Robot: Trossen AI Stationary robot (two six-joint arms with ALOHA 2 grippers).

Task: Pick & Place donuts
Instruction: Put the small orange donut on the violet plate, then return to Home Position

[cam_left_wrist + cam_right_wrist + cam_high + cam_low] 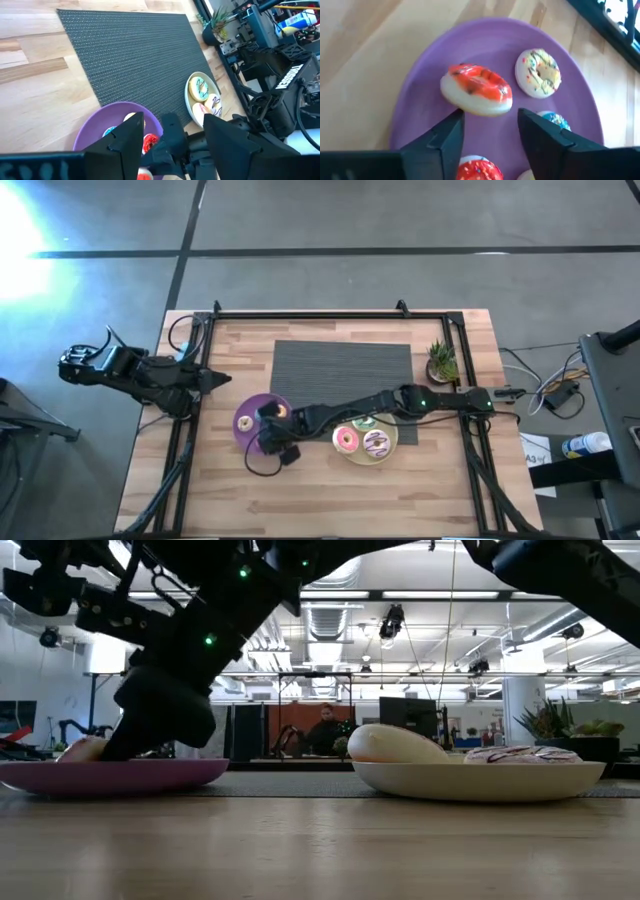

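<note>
A purple plate (250, 423) lies at the table's left middle and holds several tiny donuts: a red-iced one (477, 90), a pale sprinkled one (538, 71), a blue-topped one (552, 120) and another red one (477, 170). My right gripper (490, 125) hangs open just over this plate, its fingertips on either side of the red-iced donut's near edge, not touching it. A pale-yellow plate (392, 442) holds the pink (347, 440), purple-white (377, 444) and green-white (365, 423) donuts. My left gripper (175, 135) waits open at the table's left edge.
A dark ribbed mat (340, 370) lies behind the plates, with a small potted plant (440, 362) at the far right. Black frame rails run along the table's left, right and far edges. Bare wood lies in front of the plates. A person (325, 730) sits far off in the room.
</note>
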